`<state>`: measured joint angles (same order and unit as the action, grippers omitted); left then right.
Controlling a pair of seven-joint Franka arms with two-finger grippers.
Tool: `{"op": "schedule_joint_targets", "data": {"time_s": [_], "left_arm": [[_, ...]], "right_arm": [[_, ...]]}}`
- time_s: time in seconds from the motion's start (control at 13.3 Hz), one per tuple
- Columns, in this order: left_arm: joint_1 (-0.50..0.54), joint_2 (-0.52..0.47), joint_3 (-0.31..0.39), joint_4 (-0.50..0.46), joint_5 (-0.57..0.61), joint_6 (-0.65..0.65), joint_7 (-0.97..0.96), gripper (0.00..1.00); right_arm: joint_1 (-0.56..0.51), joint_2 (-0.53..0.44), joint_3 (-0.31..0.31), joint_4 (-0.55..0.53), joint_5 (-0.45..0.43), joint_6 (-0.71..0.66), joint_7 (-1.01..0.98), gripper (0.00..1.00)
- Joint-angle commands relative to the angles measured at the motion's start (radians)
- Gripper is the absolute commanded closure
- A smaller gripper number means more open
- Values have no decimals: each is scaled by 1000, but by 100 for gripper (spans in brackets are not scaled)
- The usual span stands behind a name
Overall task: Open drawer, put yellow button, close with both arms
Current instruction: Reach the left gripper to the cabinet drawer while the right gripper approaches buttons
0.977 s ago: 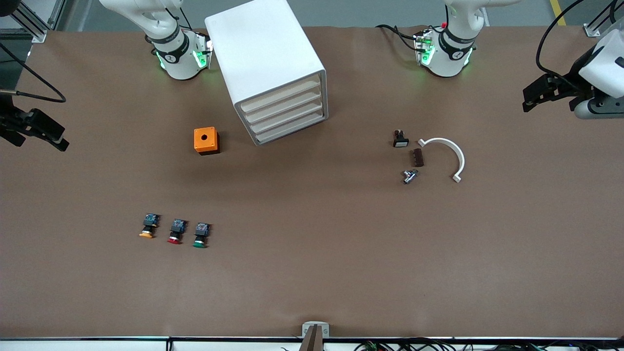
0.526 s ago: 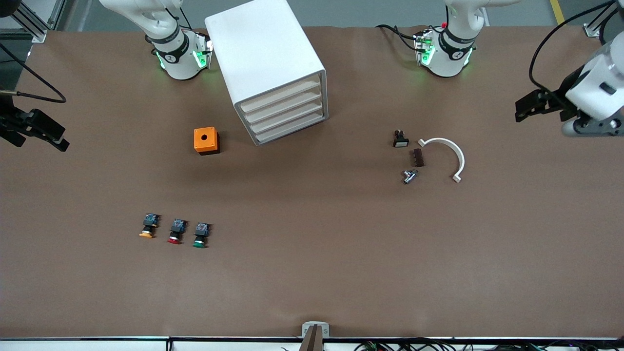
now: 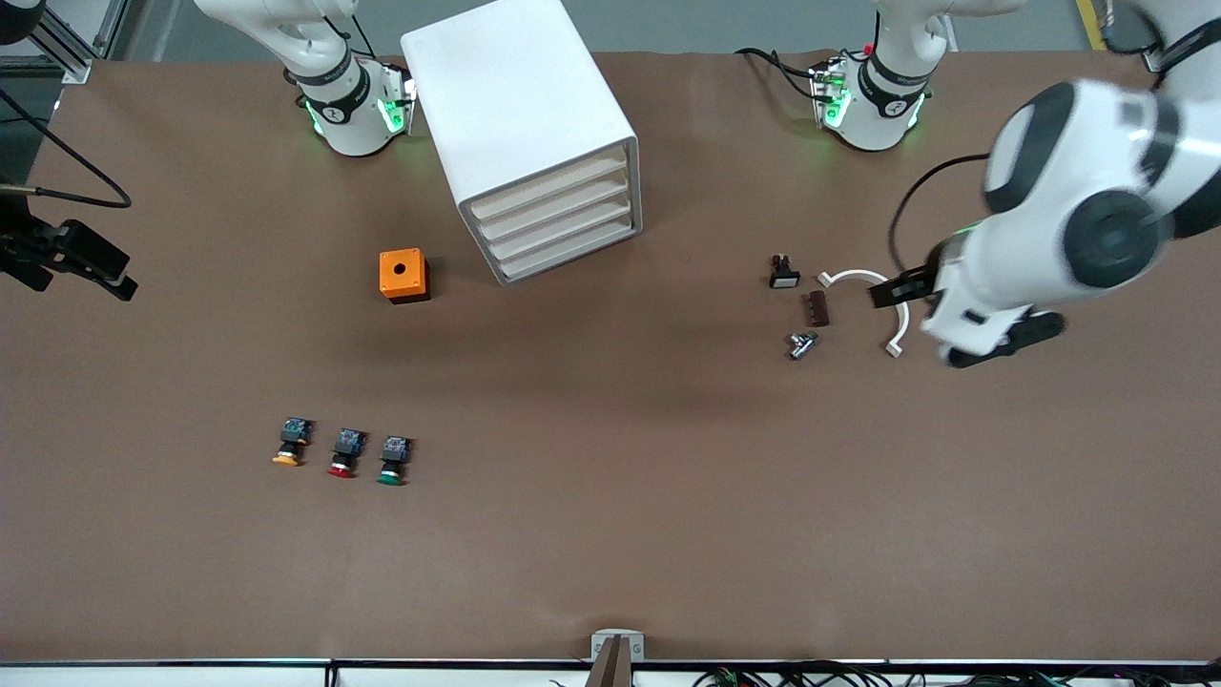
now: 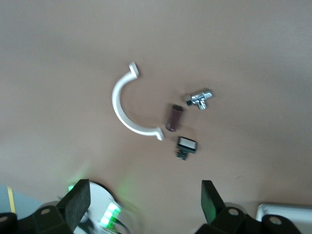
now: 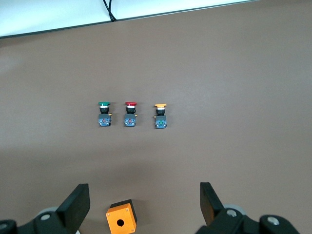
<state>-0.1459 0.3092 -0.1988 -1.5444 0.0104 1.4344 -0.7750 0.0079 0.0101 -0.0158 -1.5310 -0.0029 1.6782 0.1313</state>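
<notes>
At the bench's (image 3: 610,572) nine o'clock edge the right claw (image 5: 144,197) hung released, fingers spread wide and holding nothing, over bare bench by the orange box (image 3: 404,275). Down at about seven o'clock lay the yellow button (image 3: 289,450), untouched, first in a row with the red button (image 3: 344,456) and green button (image 3: 392,463) beside it. Near twelve o'clock stood the cabinet (image 3: 515,95), its fronts turned toward five o'clock, with the drawer (image 3: 548,196) shut flush like those below. Around three o'clock the left claw (image 4: 145,197) hung over the white curved clip (image 3: 897,334), also spread wide and empty. By my reading the opening step had not begun; the next move called for a claw to catch the drawer's front lip and pull along the cabinet's slanted line
</notes>
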Motion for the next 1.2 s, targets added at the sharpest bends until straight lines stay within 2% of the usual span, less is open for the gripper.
{"op": "schedule_joint_targets", "data": {"time_s": [0.0, 0.3, 0.6, 0.75, 0.9, 1.13], "left_arm": [[-75, 160, 1, 101, -6, -22, -348, 0], [-214, 306, -1, 148, -85, -11, -746, 0], [-273, 401, -1, 150, -384, 44, -1088, 1], [-303, 432, 5, 150, -577, 92, -1278, 1], [-310, 455, 2, 148, -674, 100, -1432, 1], [-336, 470, 2, 147, -821, 97, -1561, 3]], "right_arm": [[-2, 14, 1, 12, 6, -8, -12, 0], [-6, 28, 1, 9, 6, -9, -12, 0], [-8, 83, -1, -14, 3, -21, -12, 0], [-17, 135, 2, -18, 7, -21, -15, 0], [-13, 204, 5, -17, 11, -15, -19, 0], [-19, 293, 5, -11, 20, 37, -19, 0]]}}
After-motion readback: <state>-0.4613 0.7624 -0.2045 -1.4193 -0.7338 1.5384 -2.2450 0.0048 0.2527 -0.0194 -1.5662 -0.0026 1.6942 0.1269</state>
